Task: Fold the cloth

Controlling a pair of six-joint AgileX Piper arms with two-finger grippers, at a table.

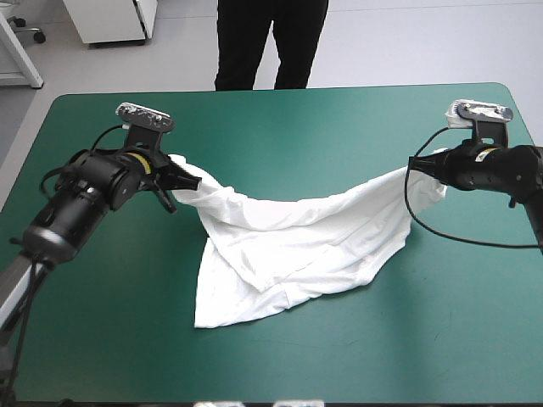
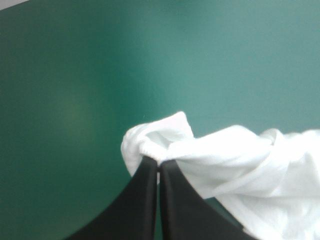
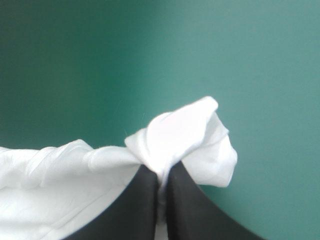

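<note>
The spreading step looked to be in hand: the left gripper (image 1: 176, 180), at about 9 o'clock on the teal-green tabletop (image 1: 280, 119), had its black fingers all but closed on a bunched corner of the white T-shirt (image 1: 288, 242), and the right gripper (image 1: 422, 166), at about 3 o'clock, pinched another corner the same way. Between them the cloth sagged in a slack band, its bulk lying creased at the tabletop's centre and trailing toward 7 o'clock. The next move probably called for lowering both grips and letting the cloth go, so it all lay on the tabletop before any fold.
</note>
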